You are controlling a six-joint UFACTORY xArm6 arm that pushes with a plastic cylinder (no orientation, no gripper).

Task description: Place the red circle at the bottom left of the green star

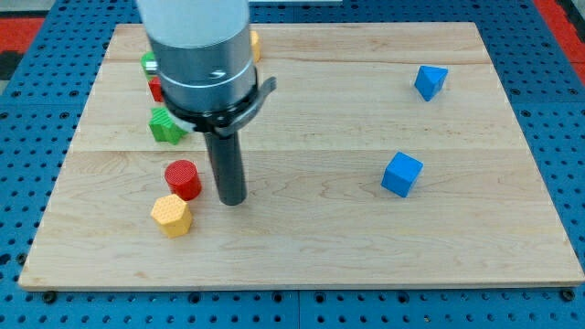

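The red circle [183,177] sits on the wooden surface [311,247] in the lower left of the frame, just above and touching or nearly touching a yellow hexagonal block [171,215]. The green star [165,126] lies a little above it, toward the upper left, partly behind the arm's housing. So the red circle is already below the star, slightly to its right, and would need nudging toward the frame's left.

My tip [232,199] rests just beside the red circle, on its right, with a narrow gap; I cannot tell whether it touches. There are no jaws here: the arm ends in a plain rod that holds nothing.

The red circle looks like a small, stiff, light cylinder that should slide readily and may roll off a glancing push, so contact should be square on its right flank.

Two blue blocks [402,174] [430,81] lie well apart, at the right. Further green [148,62], red [155,89] and yellow [255,44] pieces peek out behind the housing, shapes unclear.
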